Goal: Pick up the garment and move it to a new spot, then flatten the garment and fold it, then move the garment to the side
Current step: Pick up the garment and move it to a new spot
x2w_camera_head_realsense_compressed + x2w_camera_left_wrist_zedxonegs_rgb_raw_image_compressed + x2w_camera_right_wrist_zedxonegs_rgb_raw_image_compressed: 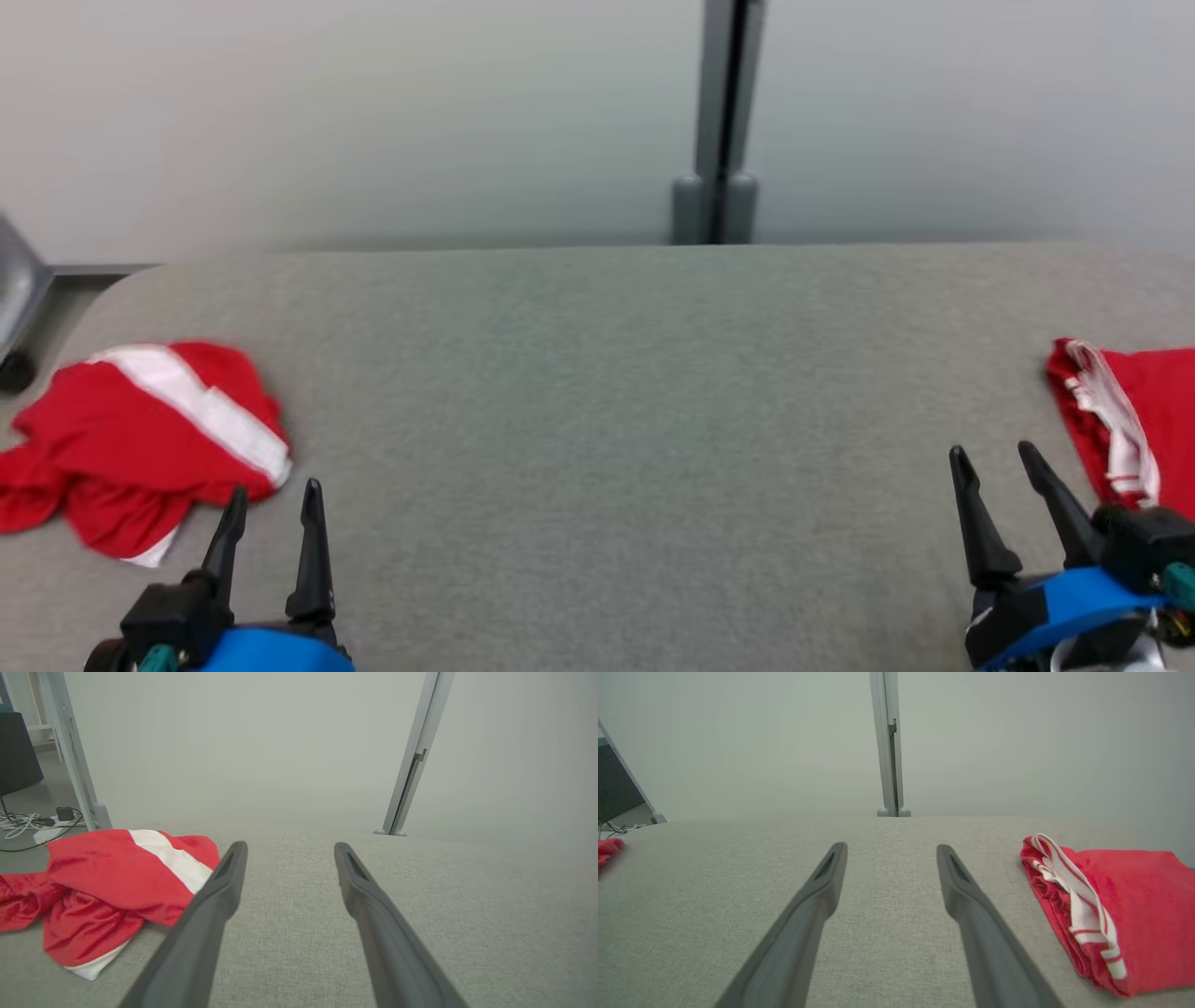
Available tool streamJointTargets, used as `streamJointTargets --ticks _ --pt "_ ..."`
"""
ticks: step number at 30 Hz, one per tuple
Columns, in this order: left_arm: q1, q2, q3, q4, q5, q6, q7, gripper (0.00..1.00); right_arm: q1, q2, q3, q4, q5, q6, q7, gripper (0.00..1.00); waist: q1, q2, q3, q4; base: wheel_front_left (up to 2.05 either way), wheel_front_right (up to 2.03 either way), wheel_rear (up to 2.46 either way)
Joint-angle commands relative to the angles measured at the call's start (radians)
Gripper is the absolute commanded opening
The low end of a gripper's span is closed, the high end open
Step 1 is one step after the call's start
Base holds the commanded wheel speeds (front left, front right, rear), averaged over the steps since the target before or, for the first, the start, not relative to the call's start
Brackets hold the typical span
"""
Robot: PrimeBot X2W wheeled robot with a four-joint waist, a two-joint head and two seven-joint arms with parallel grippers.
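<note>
A crumpled red garment with a white stripe (140,443) (112,886) lies on the grey table (607,420) at its left end. My left gripper (275,499) (286,851) hovers just right of it, open and holding nothing. A second red garment with a red-and-white striped band (1134,415) (1115,914) lies folded at the table's right edge. Beside it, to its left, my right gripper (994,457) (892,851) stands open with nothing between its fingers.
A grey post (719,121) rises against the pale wall behind the table's far edge. Left of the table, cables and a power strip (37,823) lie on the floor near a dark object (16,751). The table's middle is bare grey cloth.
</note>
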Motion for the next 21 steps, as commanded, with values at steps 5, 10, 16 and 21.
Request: streamJointTargets --ticks 5,10,16,21 --pt "-0.009 0.000 0.001 0.001 0.009 0.002 -0.004 1.00 0.004 0.001 0.020 0.013 0.009 0.000 -0.009 1.00 -0.0001 0.0000 0.024 0.147 0.00 0.00 0.00" --pt "0.006 0.006 0.008 -0.004 0.011 0.004 -0.003 1.00 -0.015 0.000 0.037 0.018 0.005 0.000 -0.013 1.00 -0.0001 0.0000 0.022 0.274 0.00 0.00 0.00" --pt "0.025 0.012 0.013 -0.010 0.006 0.006 -0.003 1.00 -0.024 -0.005 0.050 0.030 0.014 0.000 -0.021 1.00 -0.0001 0.0000 0.016 0.391 0.00 0.00 0.00" --pt "0.040 0.010 0.016 -0.020 0.000 0.015 -0.003 1.00 -0.020 -0.004 0.062 0.043 0.019 0.000 -0.023 1.00 -0.0001 0.0000 0.004 0.444 0.00 0.00 0.00"
